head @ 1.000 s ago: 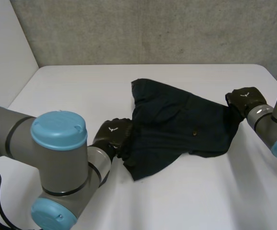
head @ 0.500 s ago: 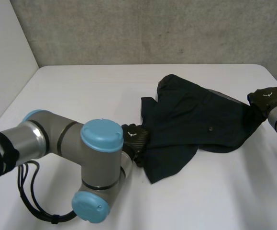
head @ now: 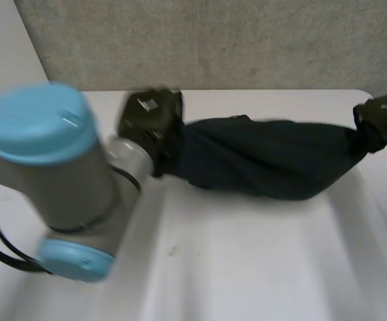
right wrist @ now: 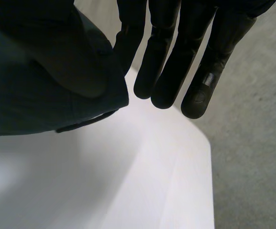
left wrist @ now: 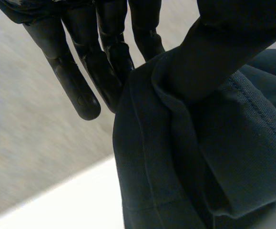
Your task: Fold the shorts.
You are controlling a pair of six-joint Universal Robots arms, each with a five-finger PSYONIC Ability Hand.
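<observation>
Trainee: Shorts (head: 267, 157) first; where are they?

Mentor: Strung out between the two hands across the far side of the table (head: 246, 267), from about eleven o'clock to two o'clock; the middle sags, and I cannot tell whether it touches the table.

Trainee: And the grips?

Mentor: The left hand (head: 152, 114), at eleven o'clock, has one end bunched between straight fingers (left wrist: 78, 88) and thumb (left wrist: 233, 38); a pinch, not a fist. The right hand (head: 380, 115), at two o'clock, does the same at the other end, with a hemmed edge under its thumb (right wrist: 66, 52) and its fingers (right wrist: 199, 71) straight beside it.

Trainee: So what makes this step go well?

Mentor: My judgement: this is the spreading before any fold. Hold both pinches firm; keep the hands level and well apart so the cloth stays taut; bring it down toward six o'clock, letting the sag land first, then lay the ends flat.

Trainee: The risk?

Mentor: The cloth is bunched at each hand; if one side slackens it may land creased, and a crease there would spoil the fold.
</observation>
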